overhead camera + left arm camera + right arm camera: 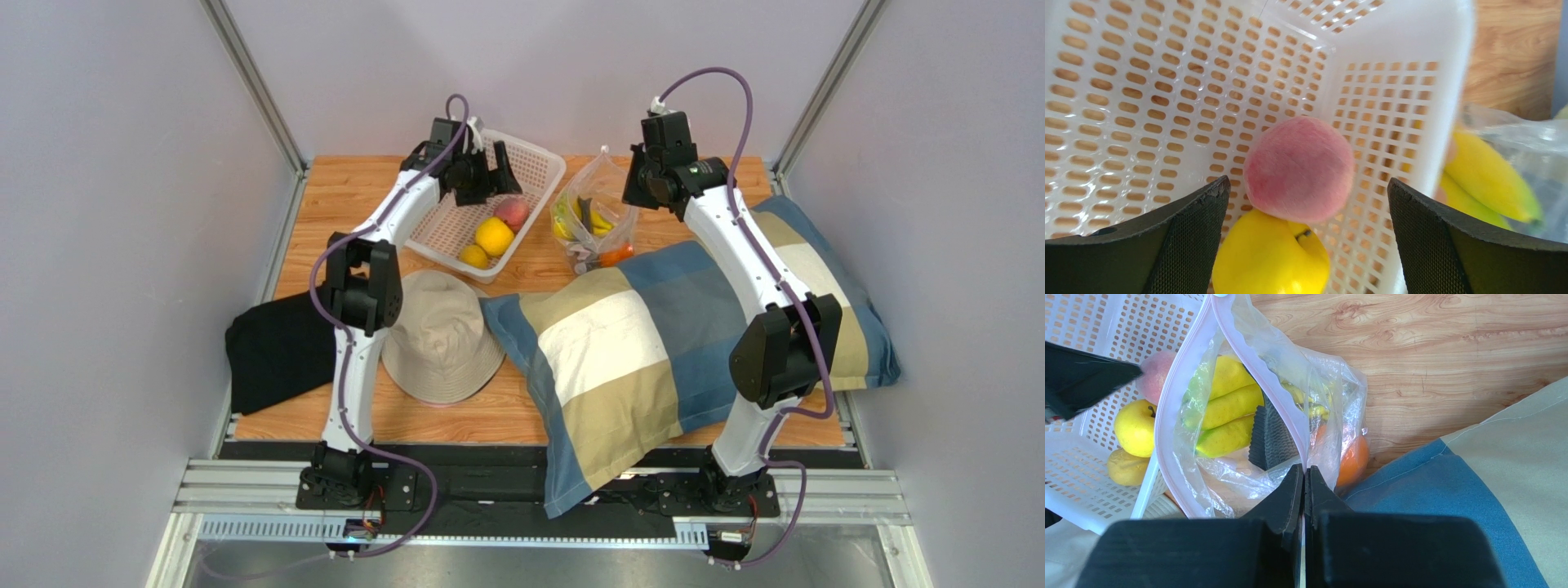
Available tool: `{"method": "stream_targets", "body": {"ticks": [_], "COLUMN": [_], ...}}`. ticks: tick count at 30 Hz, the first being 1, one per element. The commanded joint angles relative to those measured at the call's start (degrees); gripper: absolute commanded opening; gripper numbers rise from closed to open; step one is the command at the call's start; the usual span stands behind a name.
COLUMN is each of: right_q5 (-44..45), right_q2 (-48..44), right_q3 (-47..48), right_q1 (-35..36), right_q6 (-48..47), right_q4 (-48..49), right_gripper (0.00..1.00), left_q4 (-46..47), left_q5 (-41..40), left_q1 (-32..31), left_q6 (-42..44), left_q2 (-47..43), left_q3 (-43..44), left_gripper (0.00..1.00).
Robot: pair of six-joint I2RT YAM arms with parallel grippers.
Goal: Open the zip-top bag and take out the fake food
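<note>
Two-fingered right pincer [1303,473] clamps the zip-top bag [1328,392] by its rim.

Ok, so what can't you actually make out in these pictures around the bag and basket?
1. Right wrist view: a dark ribbed item inside the clear crinkly plastic zip-top bag, partly behind its film and zip strip; unidentifiable.
2. Left wrist view: the yellow round plastic fruit, cut off by the bottom edge.
3. Top external view: the bag's contents, too small to sort.
</note>
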Motion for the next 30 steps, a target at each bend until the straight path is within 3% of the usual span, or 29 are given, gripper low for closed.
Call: {"method": "stream_targets", "body": {"ticks": [1, 2, 5, 7, 9, 15, 18, 19, 23, 30], "right_q5": [-1.09, -1.09, -1.18, -1.18, -1.18, -0.04, 1.36, 1.63, 3.30, 5.15], "right_q2": [-2.24, -2.41, -3.03, -3.29, -3.29, -3.73, -4.26, -4.35, -4.78, -5.22], "right_q3": [2.59, 2.77, 3.73, 4.26, 5.23, 6.73, 6.38, 6.20, 5.41, 4.79], "right_q1": [-0.10, -0.01, -0.01, 0.25, 0.43, 1.40, 2.01, 2.19, 3.15, 4.82], "right_q6": [0.89, 0.89, 1.24, 1.51, 1.60, 2.74, 3.35, 3.53, 4.14, 5.64], "right_q4": [0.46, 0.46, 0.46, 0.37, 0.11, -0.07, -0.07, 0.02, 0.11, 0.20], "right_gripper": [0.00, 0.00, 0.00, 0.00, 0.00, 0.00, 0.00, 0.00, 0.00, 0.00], "left_q4": [-1.30, -0.61, 5.69, 9.75, 13.10, 8.38, 1.43, -1.02, -2.18, -4.29], "left_q5": [-1.94, -1.69, 4.10, 7.87, 9.21, 6.33, -2.27, -7.00, -13.45, -20.05], "left_q1": [-1.83, -2.27, -4.11, -5.34, -8.15, -16.14, -18.96, -19.49, -22.22, -22.93], "left_q6": [3.28, 3.29, 1.89, -0.65, -1.46, -1.02, -2.42, -2.60, -1.73, -2.51], "left_q2": [-10.08, -11.74, -14.47, -15.45, -15.72, -11.59, -10.53, -10.62, -10.10, -3.77], "left_q3": [2.25, 2.17, 0.42, -0.91, -0.65, 6.28, 8.05, 7.97, 7.88, 12.00], "left_gripper": [0.96, 0.93, 0.67, 0.42, 0.31, 0.25, 0.25, 0.27, 0.47, 0.47]}}
